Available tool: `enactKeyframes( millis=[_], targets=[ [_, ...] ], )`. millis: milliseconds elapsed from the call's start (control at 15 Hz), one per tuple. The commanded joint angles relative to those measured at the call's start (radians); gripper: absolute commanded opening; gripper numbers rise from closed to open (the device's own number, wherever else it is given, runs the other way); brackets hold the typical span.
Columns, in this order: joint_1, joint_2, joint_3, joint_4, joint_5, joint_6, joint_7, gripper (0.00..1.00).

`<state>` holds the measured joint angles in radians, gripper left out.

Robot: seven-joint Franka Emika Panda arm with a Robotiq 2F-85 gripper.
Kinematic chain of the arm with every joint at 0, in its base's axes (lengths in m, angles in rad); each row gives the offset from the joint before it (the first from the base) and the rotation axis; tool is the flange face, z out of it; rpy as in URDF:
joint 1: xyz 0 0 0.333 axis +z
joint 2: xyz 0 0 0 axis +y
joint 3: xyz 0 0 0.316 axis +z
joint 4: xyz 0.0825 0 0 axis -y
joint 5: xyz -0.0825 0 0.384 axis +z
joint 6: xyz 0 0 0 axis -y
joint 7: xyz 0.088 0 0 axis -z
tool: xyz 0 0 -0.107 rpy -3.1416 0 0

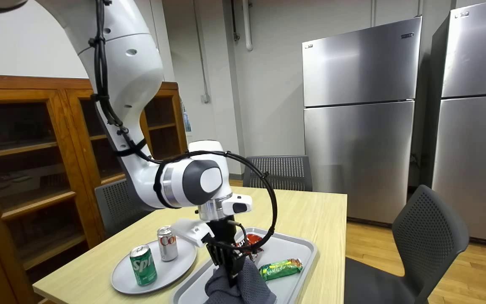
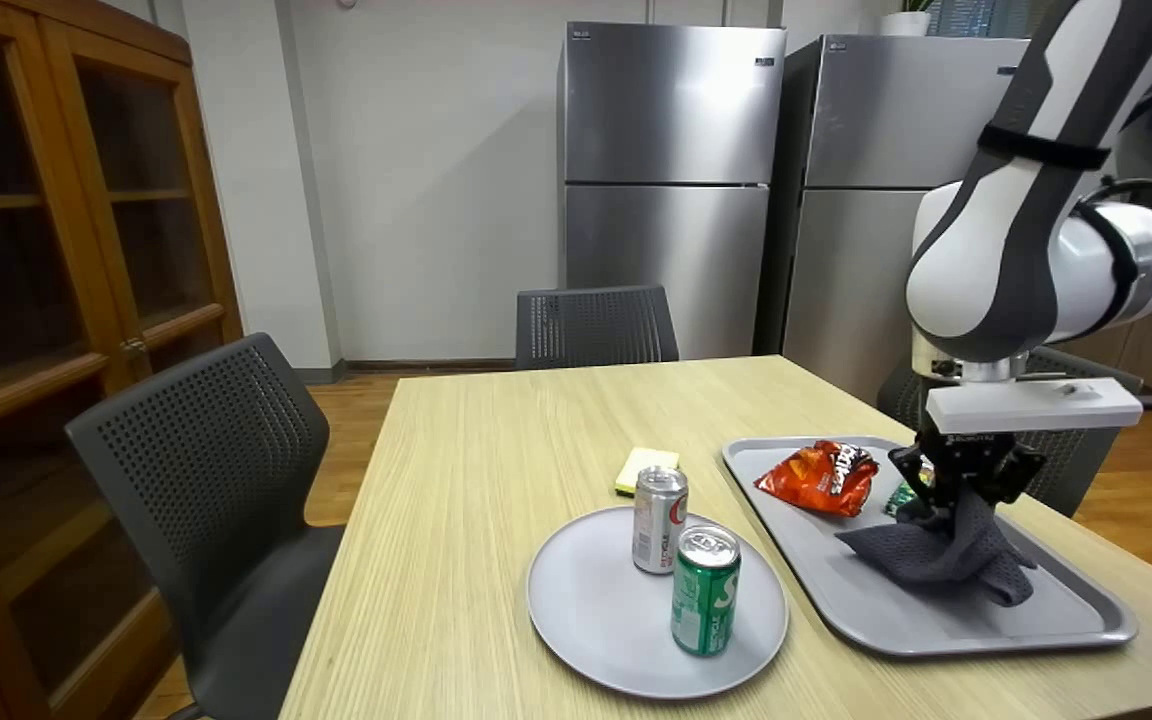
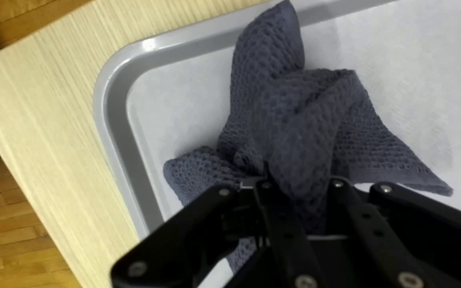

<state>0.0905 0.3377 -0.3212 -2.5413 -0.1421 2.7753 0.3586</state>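
A dark blue-grey waffle-weave cloth lies crumpled on a grey tray. My gripper points down at it, shut on a bunched fold that rises between the fingers; the pads are hidden by fabric. In both exterior views the gripper is low over the tray, with the cloth spread out below and around it. On the same tray, beyond the cloth, are a red chip bag and a green wrapped bar.
Beside the tray, a round grey plate carries a green Sprite can and a silver Coke can, both upright. A yellow sponge lies behind the plate. Chairs stand around the wooden table.
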Motion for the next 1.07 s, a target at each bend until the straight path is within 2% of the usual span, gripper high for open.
enactKeyframes(
  millis=[0, 533, 1000],
  targets=[
    [-0.070, -0.130, 0.029, -0.036, 0.015, -0.099, -0.089, 0.04],
    [-0.167, -0.258, 0.013, -0.031, -0.026, -0.220, -0.066, 0.04],
    [-0.264, -0.287, -0.011, -0.018, -0.056, -0.229, -0.009, 0.04]
  ],
)
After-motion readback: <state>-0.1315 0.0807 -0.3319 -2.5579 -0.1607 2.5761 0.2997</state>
